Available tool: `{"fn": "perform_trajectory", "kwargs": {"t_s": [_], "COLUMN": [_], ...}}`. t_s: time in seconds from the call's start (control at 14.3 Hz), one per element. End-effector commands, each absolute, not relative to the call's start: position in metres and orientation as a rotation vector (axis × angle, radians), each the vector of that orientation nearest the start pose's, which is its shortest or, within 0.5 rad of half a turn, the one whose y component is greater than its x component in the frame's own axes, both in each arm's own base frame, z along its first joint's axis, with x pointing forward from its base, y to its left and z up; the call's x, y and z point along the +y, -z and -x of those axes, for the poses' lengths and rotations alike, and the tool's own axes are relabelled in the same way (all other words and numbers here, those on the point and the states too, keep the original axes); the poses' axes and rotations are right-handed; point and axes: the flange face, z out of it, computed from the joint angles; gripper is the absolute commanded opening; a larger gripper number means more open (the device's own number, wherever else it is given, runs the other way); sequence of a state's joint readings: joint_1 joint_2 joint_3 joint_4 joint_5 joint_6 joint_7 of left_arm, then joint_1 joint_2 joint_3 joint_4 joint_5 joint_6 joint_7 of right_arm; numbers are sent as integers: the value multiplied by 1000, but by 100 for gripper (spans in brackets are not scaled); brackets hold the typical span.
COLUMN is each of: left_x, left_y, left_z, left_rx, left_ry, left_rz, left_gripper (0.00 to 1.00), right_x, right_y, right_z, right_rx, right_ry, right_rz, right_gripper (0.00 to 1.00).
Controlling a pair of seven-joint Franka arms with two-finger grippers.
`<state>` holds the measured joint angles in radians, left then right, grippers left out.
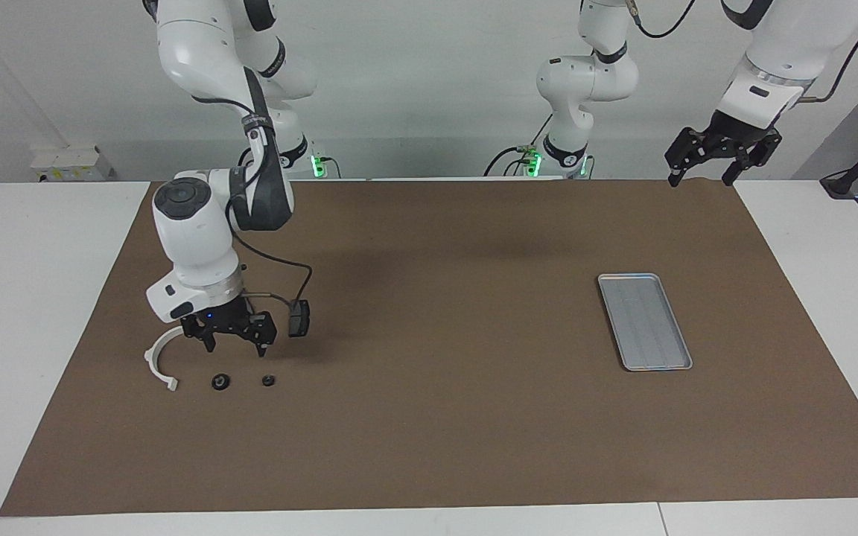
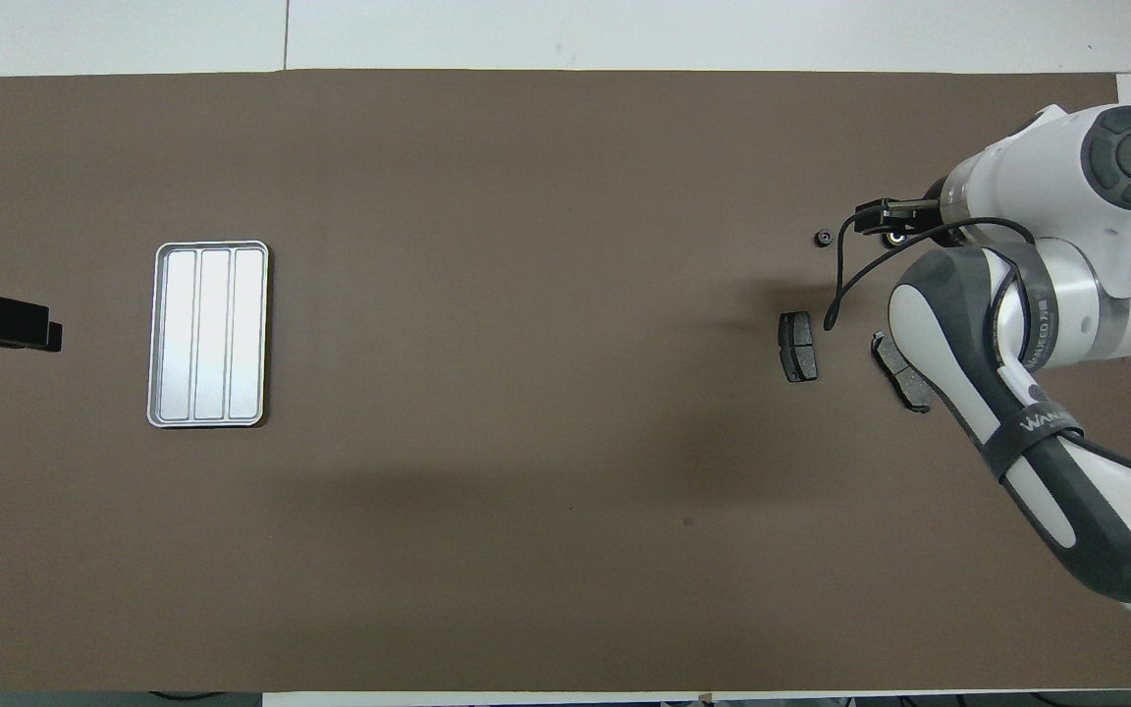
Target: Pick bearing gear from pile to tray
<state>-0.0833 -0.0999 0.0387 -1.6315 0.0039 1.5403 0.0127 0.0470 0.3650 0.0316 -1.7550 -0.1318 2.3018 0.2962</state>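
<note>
The pile lies at the right arm's end of the brown mat: a white curved arc, two small black round pieces and two dark brake pads. My right gripper is open and empty, low over the mat between the arc and one brake pad, just nearer to the robots than the round pieces. In the overhead view it partly covers one round piece; the other shows beside it, along with both brake pads. The silver tray lies empty toward the left arm's end.
My left gripper waits open and raised over the middle of the mat's end by the tray, and shows at the edge of the overhead view. A white table surrounds the brown mat.
</note>
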Motion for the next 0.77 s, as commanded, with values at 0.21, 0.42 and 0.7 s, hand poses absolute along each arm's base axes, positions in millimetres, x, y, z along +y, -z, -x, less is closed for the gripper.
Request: {"fn": "perform_trajectory", "kwargs": {"t_s": [0.21,0.42,0.7], "left_x": [-22,-22,-22], "left_y": [-648,-648,-648], "left_z": [-511,-511,-511], "left_rx": [104,106,106], "left_ry": [17,14,17], "left_rz": [3143,3142,3142], "left_gripper": [100,100,100], "right_x": [44,45,65], "right_y": [-344,-327,-303], "right_z": [-690,-706,-705], "right_rx": [361,393,500], "right_ry": [235,177,99], "right_rz": [3174,3182,3111], "right_gripper": [94,92,91]}}
